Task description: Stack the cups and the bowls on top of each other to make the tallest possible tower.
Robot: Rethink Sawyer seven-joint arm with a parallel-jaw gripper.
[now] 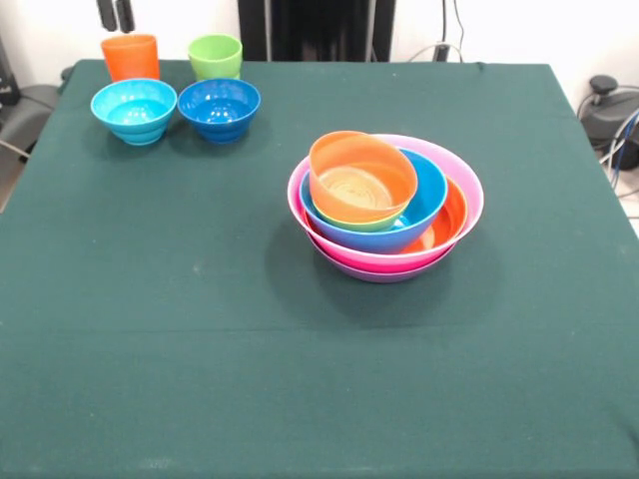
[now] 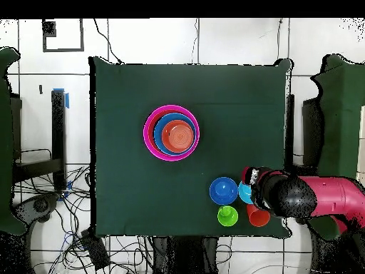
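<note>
Tower sits mid-table: five bowls nested so far, by my count. Beyond it wait two blue bowls and two cups. My hand hangs above the light blue bowl, holding nothing; I cannot tell its opening.

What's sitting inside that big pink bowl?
Nested in the pink bowl: a large orange bowl, a blue bowl, a green rim, and a small orange bowl tilted on top. Their lower parts are covered.
</note>
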